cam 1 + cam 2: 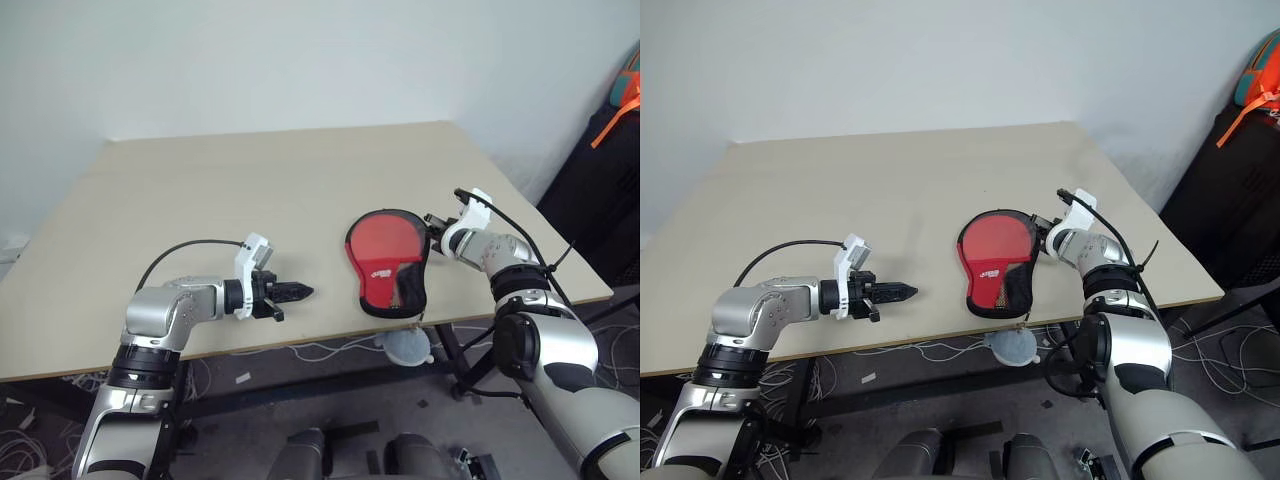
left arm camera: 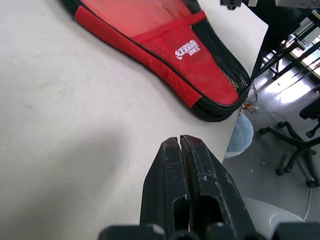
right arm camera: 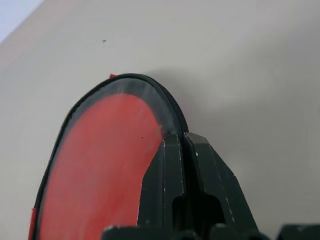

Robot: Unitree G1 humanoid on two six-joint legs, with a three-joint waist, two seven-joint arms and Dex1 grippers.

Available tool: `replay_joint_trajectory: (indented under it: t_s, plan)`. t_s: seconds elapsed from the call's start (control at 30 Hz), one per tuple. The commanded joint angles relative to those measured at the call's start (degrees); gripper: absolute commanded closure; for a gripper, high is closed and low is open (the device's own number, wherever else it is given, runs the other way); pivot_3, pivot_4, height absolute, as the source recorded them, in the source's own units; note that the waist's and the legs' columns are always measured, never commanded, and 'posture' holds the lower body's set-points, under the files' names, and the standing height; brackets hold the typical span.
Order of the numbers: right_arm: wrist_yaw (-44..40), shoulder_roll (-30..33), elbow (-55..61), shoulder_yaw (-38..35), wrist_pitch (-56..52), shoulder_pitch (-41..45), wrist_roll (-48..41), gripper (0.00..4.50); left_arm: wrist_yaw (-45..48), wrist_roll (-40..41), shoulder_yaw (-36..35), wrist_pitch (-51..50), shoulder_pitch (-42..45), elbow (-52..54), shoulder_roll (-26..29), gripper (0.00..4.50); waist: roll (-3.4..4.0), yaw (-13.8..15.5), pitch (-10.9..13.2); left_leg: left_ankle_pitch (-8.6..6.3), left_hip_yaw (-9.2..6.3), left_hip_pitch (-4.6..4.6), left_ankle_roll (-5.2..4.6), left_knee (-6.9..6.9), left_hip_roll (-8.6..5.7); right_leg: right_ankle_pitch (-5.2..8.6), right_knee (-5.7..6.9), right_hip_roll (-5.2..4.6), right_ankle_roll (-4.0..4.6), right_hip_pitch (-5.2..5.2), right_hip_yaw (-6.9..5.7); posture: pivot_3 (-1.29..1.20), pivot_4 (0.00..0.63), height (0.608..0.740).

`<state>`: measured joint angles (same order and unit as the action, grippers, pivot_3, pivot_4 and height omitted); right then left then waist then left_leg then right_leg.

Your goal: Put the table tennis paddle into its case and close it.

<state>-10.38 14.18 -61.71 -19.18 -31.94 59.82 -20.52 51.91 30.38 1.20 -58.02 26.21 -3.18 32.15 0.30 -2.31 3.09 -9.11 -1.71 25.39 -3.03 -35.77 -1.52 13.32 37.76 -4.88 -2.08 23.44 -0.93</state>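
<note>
The case, a black paddle-shaped pouch with a red logo panel, lies flat near the table's front right edge, its narrow end at the edge. Through its clear side shows the red face of the table tennis paddle; the handle is hidden under the red panel. My right gripper is shut, its fingertips resting against the black zip rim at the round end's right side. Whether they pinch a zip pull is hidden. My left gripper is shut on nothing, hovering low over the table to the left of the case.
The pale table stretches bare behind and to the left. A grey-white soft ball hangs just below the table's front edge by the case's narrow end. Cables lie on the floor underneath. An orange and teal bag sits at the far right.
</note>
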Motion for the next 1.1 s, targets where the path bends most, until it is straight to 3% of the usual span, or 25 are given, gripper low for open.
replay_joint_trajectory:
  t_s: [0.03,0.1,0.23,0.33,0.37,0.5,0.6,0.73,0.83,0.97,1.1]
  plan:
    - [-4.0,0.3,2.7,3.4,1.4,1.1,2.5,4.47,0.3,1.0,-1.4,1.1,0.0,2.8,1.0,4.5,0.0,-0.4,0.0,0.0,0.0,0.0,0.0,-0.01,0.0,0.0,0.0,0.0,0.0,-0.01,0.0,0.0,0.0,0.722]
    - [-5.8,0.3,3.0,5.1,0.5,0.2,3.6,4.47,0.9,0.8,-1.4,2.0,-0.4,3.1,1.6,4.5,0.0,-0.5,0.0,0.01,0.01,-0.02,0.0,-0.01,-0.01,-0.02,0.01,0.02,0.0,0.0,0.04,0.0,0.0,0.722]
    - [-8.7,-0.2,4.8,5.8,-1.6,-1.0,3.1,3.45,1.0,0.8,-1.9,2.9,-0.8,3.1,2.6,4.5,0.01,-0.9,0.0,0.01,-0.01,-0.07,0.02,0.0,0.01,-0.02,0.01,0.09,0.0,0.0,0.07,0.0,0.0,0.722]
    - [-8.7,-0.3,5.9,6.1,-1.7,-1.3,3.2,2.44,1.0,0.8,-2.1,3.3,-0.7,2.7,2.9,3.92,0.05,-0.9,0.0,0.01,0.0,-0.09,0.02,0.0,0.04,-0.03,0.02,0.09,0.02,0.01,0.09,0.0,0.0,0.722]
    - [-8.5,-0.3,6.1,6.0,-1.4,-1.3,3.2,1.94,1.0,0.9,-2.2,3.3,-0.6,2.5,3.0,3.53,0.05,-0.9,0.0,0.01,0.0,-0.11,0.02,0.0,0.03,-0.04,0.02,0.09,0.03,0.0,0.1,0.0,0.0,0.722]
    - [-10.8,0.0,11.4,7.1,1.0,-3.3,3.5,0.66,1.3,1.1,-2.9,3.7,-0.4,2.5,3.6,2.22,0.05,-0.8,0.0,0.01,-0.01,-0.2,0.02,0.0,0.05,-0.04,0.02,0.07,0.03,0.0,0.1,0.0,0.0,0.722]
    - [-15.7,0.0,18.7,7.2,0.7,-6.1,1.4,0.65,1.5,0.8,-3.1,4.2,-0.5,2.4,4.6,1.26,0.06,-0.8,0.0,0.01,-0.06,-0.22,0.03,0.0,0.06,-0.03,0.01,0.05,0.02,0.0,0.08,0.0,0.0,0.722]
    - [-27.9,1.0,32.7,10.8,-5.9,-12.3,-3.5,0.65,1.8,-0.1,-4.4,5.6,-1.0,1.1,6.9,1.26,0.06,-0.8,0.0,0.0,-0.08,-0.23,0.03,0.0,0.06,-0.03,0.02,0.04,0.0,-0.01,0.09,0.0,0.0,0.722]
    - [-36.1,3.6,42.0,18.3,-7.0,-18.1,-2.4,0.65,1.1,-0.7,-5.6,6.4,-0.8,-1.2,8.5,1.26,0.06,-0.8,0.0,0.0,-0.14,-0.26,0.04,0.02,0.07,0.03,0.01,0.05,-0.08,0.0,0.08,0.0,0.0,0.722]
    - [-42.2,6.4,48.7,25.8,-6.9,-22.4,-0.6,0.65,1.0,-1.4,-6.8,7.5,-1.2,-3.6,10.5,1.26,0.07,-0.8,0.0,-0.02,-0.14,-0.32,0.06,0.02,0.05,0.19,0.01,-0.01,-0.12,-0.01,0.07,0.0,0.0,0.722]
    - [-43.7,7.4,50.4,28.1,-8.3,-23.8,-0.6,0.65,0.3,-1.5,-7.5,7.7,-2.6,-4.0,11.6,1.26,0.07,-0.7,0.0,-0.04,-0.15,-0.33,0.08,0.02,0.05,0.1,0.0,-0.1,-0.07,0.02,0.09,0.0,0.0,0.722]
